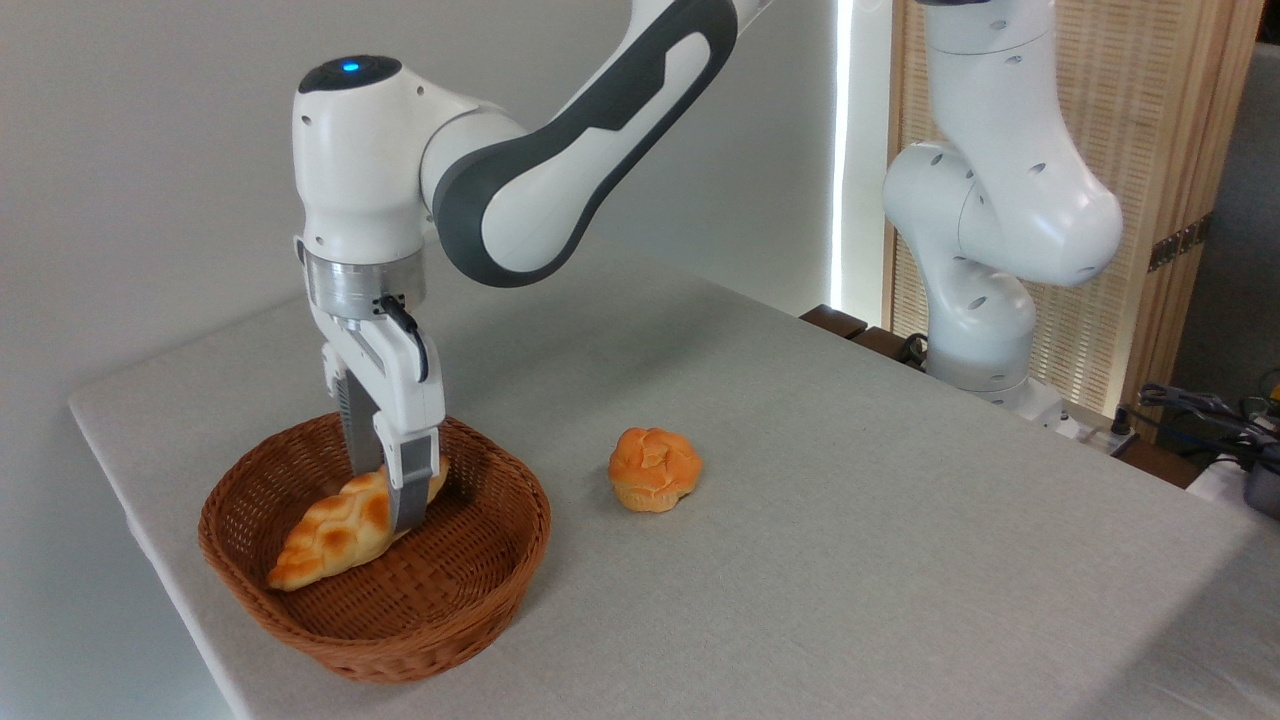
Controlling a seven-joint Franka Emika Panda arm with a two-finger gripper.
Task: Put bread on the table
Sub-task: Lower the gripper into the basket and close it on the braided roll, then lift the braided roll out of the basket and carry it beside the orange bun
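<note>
The bread [335,530] lies in the wicker basket [470,590], its long axis running from a pointed end low and left of the gripper [385,495] up to its far end right under the fingers. The fingers straddle that upper-right part, one either side, not yet closed on it. A small round bun [654,468] sits on the table [850,500], right of the gripper, outside the basket.
</note>
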